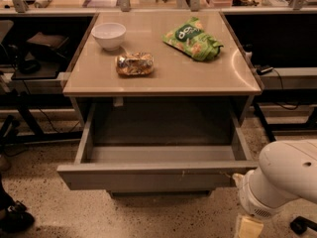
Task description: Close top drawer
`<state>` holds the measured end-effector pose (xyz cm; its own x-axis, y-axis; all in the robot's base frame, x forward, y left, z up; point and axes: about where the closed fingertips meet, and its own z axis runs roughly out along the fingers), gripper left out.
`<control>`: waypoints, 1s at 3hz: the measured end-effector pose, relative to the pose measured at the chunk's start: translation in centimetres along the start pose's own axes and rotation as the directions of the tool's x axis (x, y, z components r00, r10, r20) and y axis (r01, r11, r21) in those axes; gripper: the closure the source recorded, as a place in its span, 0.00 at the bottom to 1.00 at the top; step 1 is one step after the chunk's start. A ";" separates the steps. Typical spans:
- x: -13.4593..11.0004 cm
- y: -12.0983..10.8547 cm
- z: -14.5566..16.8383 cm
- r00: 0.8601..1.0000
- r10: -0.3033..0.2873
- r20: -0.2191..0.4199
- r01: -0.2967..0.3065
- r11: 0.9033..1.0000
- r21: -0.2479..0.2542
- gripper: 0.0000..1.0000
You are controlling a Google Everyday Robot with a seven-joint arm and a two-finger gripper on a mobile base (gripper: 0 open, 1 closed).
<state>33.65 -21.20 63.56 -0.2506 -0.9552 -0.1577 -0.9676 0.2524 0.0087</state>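
While the top drawer (148,176) stands pulled far out from under the desk (198,73), a little of the closing is done, as far as we can judge. Our end effector (249,227) sits low at the bottom edge, under our white arm (287,177), and it is apart. The drawer's front panel lies just up and left of it, right corner nearest, contact unclear. Well beyond it, on the desk, rest a white bowl (109,34), a foil packet (134,64) and a green bag (193,39). Left to do, in our judgement: keep pushing the panel fully in.
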 end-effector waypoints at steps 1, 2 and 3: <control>-1.8 -2.8 0.5 1.000 -0.022 0.008 0.022 1.000 -0.012 0.00; -1.8 -2.8 0.5 1.000 -0.022 0.008 0.022 1.000 -0.012 0.00; -2.5 -3.4 1.0 0.999 -0.039 0.009 0.039 0.999 -0.016 0.00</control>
<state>37.61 -19.49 62.95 -0.2126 -0.9629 -0.1665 -0.9770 0.2125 0.0181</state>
